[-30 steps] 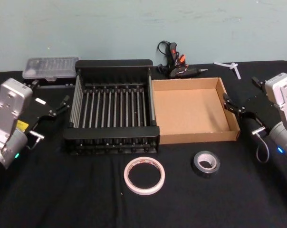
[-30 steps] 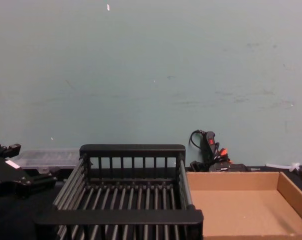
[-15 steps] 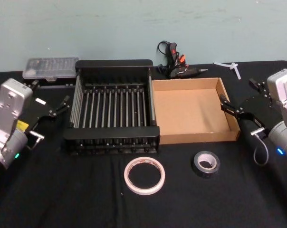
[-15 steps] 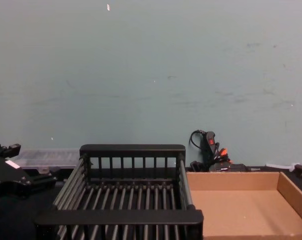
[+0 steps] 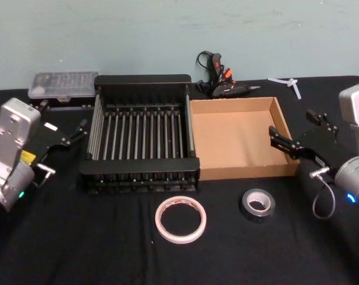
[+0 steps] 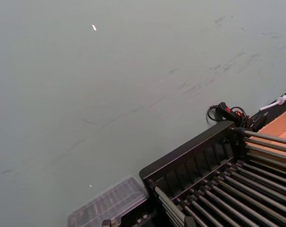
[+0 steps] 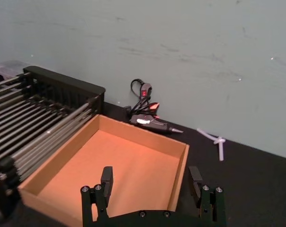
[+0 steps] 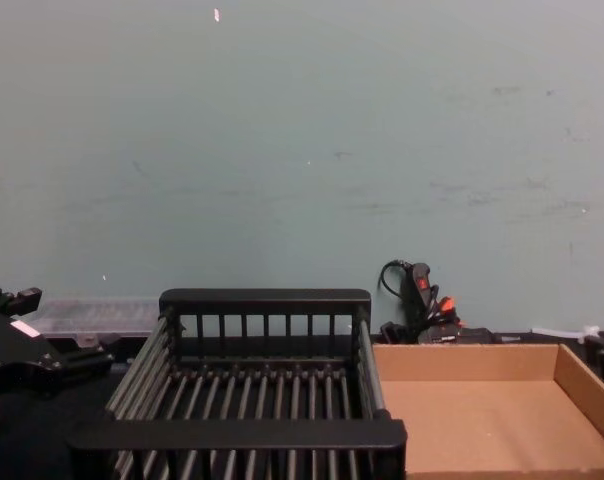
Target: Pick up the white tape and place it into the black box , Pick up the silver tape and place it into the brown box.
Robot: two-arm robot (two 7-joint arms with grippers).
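Observation:
The white tape (image 5: 180, 219) lies flat on the black cloth in front of the black box (image 5: 138, 163). To its right, the silver tape (image 5: 259, 203) lies flat before the brown box (image 5: 245, 172). Nothing lies inside either box. My right gripper (image 5: 293, 123) is open and hovers over the brown box's right wall, behind and to the right of the silver tape. The right wrist view has its fingers (image 7: 106, 178) spread astride the box's right wall. My left gripper (image 5: 63, 114) is open and parked left of the black box, also at the left in the chest view (image 8: 52, 328).
A clear plastic case (image 5: 63, 85) lies behind the black box's left corner. A black and orange glue gun (image 5: 221, 80) and a white plastic piece (image 5: 289, 84) lie at the back by the wall. Black cloth covers the table around both rolls.
My right gripper has swung left and nearer the table's front, from beside the brown box to over its right wall. The left arm, tapes and boxes have not moved.

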